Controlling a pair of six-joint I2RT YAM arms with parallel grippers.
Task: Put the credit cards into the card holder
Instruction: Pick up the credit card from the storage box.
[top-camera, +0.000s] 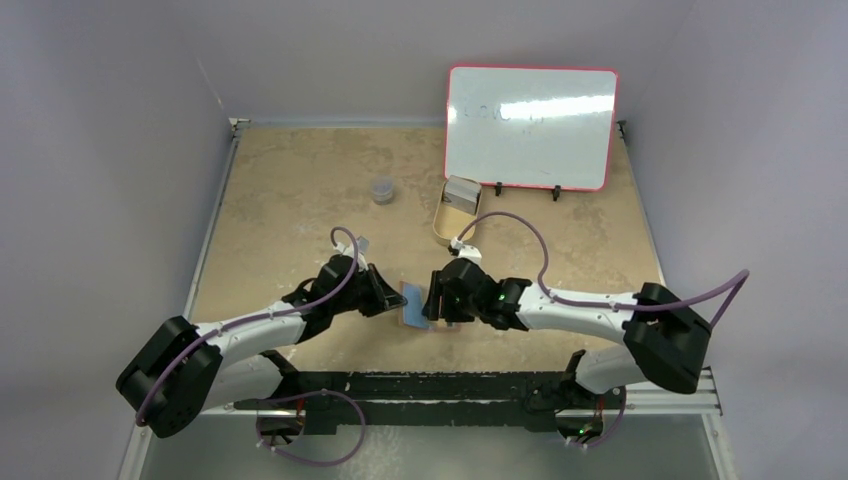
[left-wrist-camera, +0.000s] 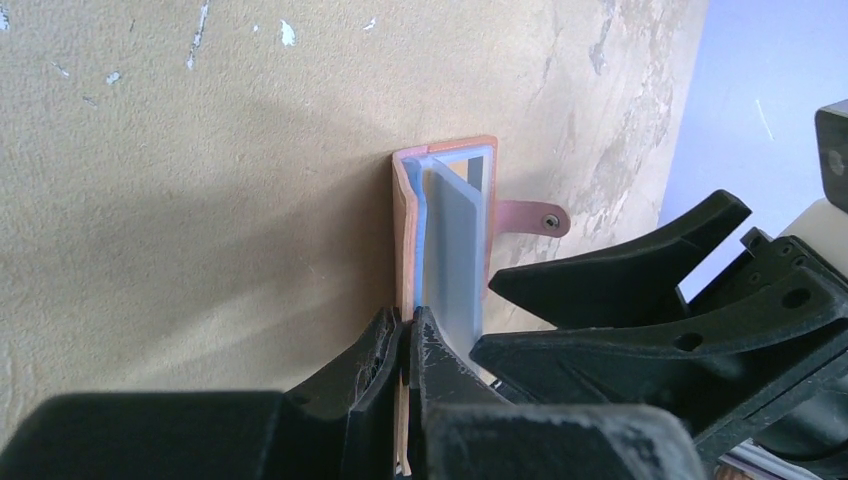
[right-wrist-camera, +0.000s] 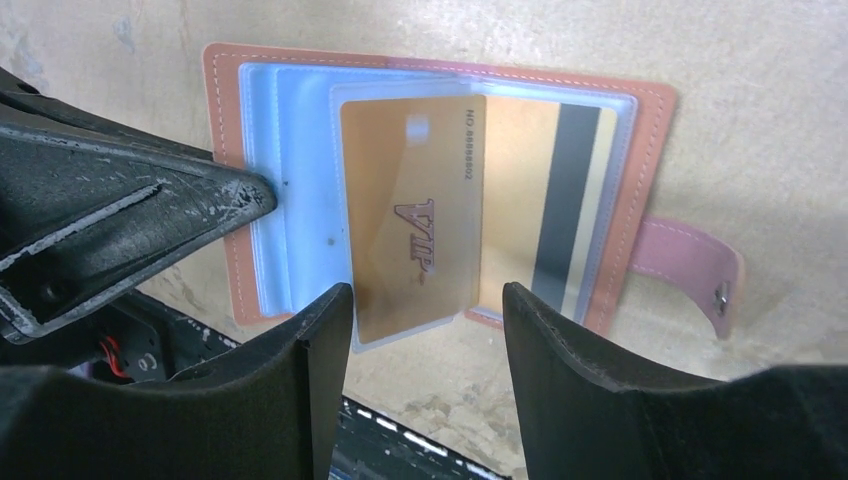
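In the top view, the card holder is being held open and tilted up over the table. The left gripper is on its left and the right gripper is on its right. I cannot tell whether its lower edge is touching the table. Well behind the card holder, a tan tin is sitting in front of the whiteboard. A grey stack is poking out of the tin. It is probably more credit cards waiting their turn, though it is too small to be sure. A small jar is standing behind and to the left of the card holder.

In the left wrist view, the left jaws are pressing together on the card holder's leather cover, pinching its near edge and keeping it propped. The clear sleeves are fanning out to the right of that cover, and the snap strap is hanging free beyond them.

In the right wrist view, the right jaws are standing spread and gripping nothing, one on each side of a sleeve page lifting away from the card holder. A gold card marked VIP is sitting in that page. A striped card is lying in the page behind it, nearer the strap.

So the task is looking partly done, with two cards appearing to be in sleeves. Whether the gold card is fully seated I cannot tell. Whatever the tin is holding is probably what is left to load.
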